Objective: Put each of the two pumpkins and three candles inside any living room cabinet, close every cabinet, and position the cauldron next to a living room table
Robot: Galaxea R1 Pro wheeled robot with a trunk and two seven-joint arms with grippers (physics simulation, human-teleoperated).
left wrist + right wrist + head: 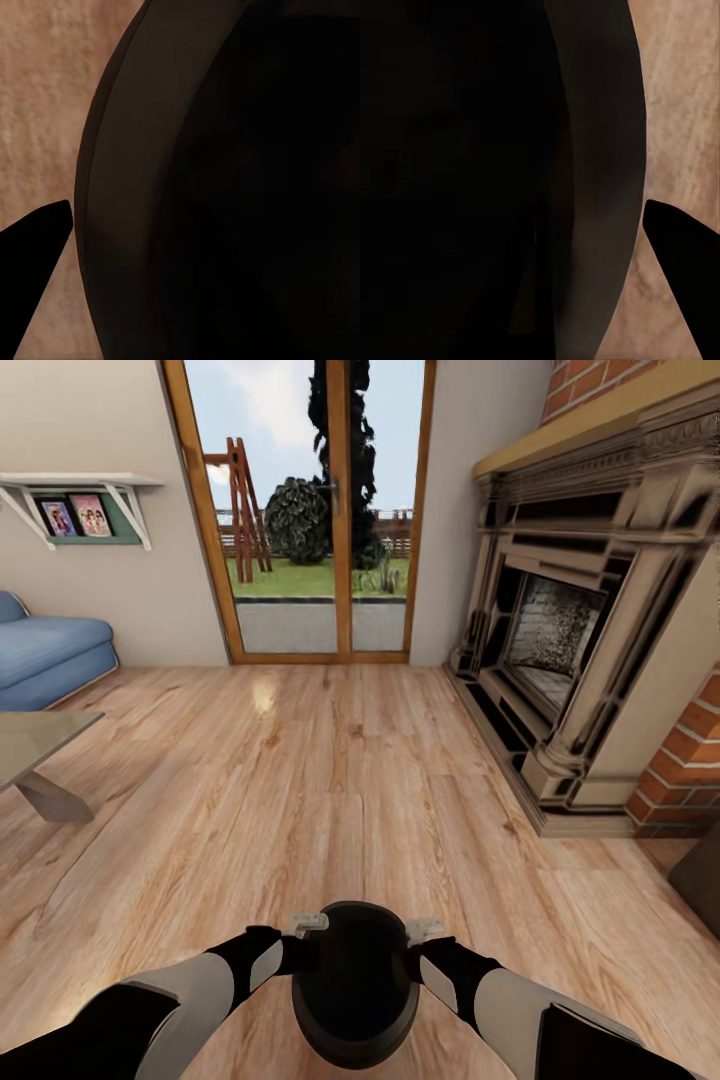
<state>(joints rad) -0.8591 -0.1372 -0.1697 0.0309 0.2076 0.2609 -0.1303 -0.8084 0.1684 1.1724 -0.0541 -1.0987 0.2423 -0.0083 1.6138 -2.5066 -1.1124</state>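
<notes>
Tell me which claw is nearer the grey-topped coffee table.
Left. The left claw grips the glossy black round cauldron on the side toward the coffee table at the view's left edge; the right claw holds the cauldron's far side.

Your left wrist camera sits tight against the cauldron (225,187): its dark curved wall and rim band arc across. One black fingertip (30,262) of the left hand lies just beside it, over wooden floor (45,97).
</notes>
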